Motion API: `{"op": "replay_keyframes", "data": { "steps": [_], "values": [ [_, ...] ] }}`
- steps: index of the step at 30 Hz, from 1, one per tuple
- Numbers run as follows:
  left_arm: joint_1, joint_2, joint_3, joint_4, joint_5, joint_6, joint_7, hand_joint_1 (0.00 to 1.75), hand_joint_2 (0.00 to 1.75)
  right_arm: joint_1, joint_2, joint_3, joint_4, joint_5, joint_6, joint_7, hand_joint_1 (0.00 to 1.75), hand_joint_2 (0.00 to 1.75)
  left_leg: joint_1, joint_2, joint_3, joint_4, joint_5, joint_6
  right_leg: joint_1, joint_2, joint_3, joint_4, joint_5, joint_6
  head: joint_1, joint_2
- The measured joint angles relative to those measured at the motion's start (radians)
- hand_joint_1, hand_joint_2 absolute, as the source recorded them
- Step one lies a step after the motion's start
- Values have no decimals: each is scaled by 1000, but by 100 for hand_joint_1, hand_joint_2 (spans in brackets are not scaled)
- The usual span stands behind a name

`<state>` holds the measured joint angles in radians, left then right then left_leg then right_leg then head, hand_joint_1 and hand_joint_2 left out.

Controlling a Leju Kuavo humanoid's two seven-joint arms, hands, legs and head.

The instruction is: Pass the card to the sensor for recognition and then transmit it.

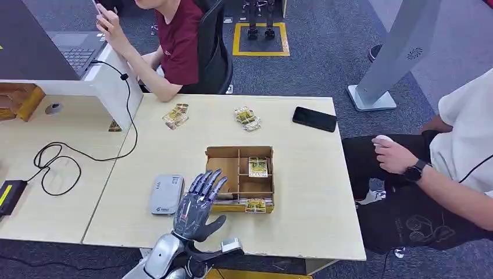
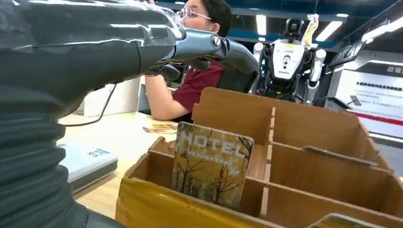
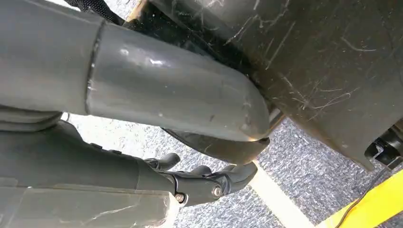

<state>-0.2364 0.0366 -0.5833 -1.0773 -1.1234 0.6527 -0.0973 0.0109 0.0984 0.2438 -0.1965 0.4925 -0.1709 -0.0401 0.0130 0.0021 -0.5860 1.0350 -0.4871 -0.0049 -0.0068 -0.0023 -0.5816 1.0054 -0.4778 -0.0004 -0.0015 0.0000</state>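
Hovering left hand (image 1: pixel 199 204), fingers spread and holding nothing, sits at the near-left corner of the box (image 1: pixel 224 156), fingertips over its left edge. Target card (image 1: pixel 256 205) stands on edge in the box's near slot, just right of the hand, nearly touching range. Card's long axis runs left-right along the near wall, face toward the robot. So my read: the hand needs a short shift right and down onto the card's top edge, thumb on the near face.

Second card (image 1: pixel 257 166) lies in a far-right compartment, further from the hand. Sensor (image 1: pixel 166 193), a flat grey pad, is just left of the box, beside the hand, so the carry after pickup looks short.

Right hand (image 3: pixel 209 183) hangs low beside the robot's body over the carpet, fingers open and holding nothing. Left arm is clearly the nearer one.

Readable text: wrist view shows card (image 2: pixel 211 164) printed "HOTEL" over bare trees on a yellow-brown ground. Sensor (image 2: pixel 88 161) has a small logo, too small to read.

Loose card packs (image 1: pixel 175 115) and a phone (image 1: pixel 314 118) lie on the far side of the table (image 1: pixel 325 226), well apart from the box.
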Motion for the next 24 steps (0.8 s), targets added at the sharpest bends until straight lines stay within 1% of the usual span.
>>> {"op": "replay_keyframes", "data": {
  "steps": [7,16,17,21,24],
  "values": [
    [-29,-6,0,35,7,0,9,0,175,-4,0,6,0,0,5,2,0,0,0,0,0,0,0,0,0,0,0,0,0,0,0,0],
    [-32,-8,0,55,13,1,11,0,175,-5,0,6,0,0,6,2,0,0,0,0,0,0,0,0,0,0,0,0,0,0,0,0],
    [-32,-8,0,57,18,1,10,175,175,-5,0,6,0,0,7,2,0,0,0,0,0,0,0,0,0,0,0,0,0,0,0,0],
    [-32,-8,0,61,52,-11,-19,175,175,-5,0,7,-2,-2,12,3,0,0,0,0,0,0,0,0,0,0,0,0,0,0,0,0],
    [-32,-8,0,61,65,-16,-29,175,175,-6,0,7,-4,-2,14,6,0,0,0,0,0,0,0,0,0,0,0,0,0,0,0,0]
  ]
}}
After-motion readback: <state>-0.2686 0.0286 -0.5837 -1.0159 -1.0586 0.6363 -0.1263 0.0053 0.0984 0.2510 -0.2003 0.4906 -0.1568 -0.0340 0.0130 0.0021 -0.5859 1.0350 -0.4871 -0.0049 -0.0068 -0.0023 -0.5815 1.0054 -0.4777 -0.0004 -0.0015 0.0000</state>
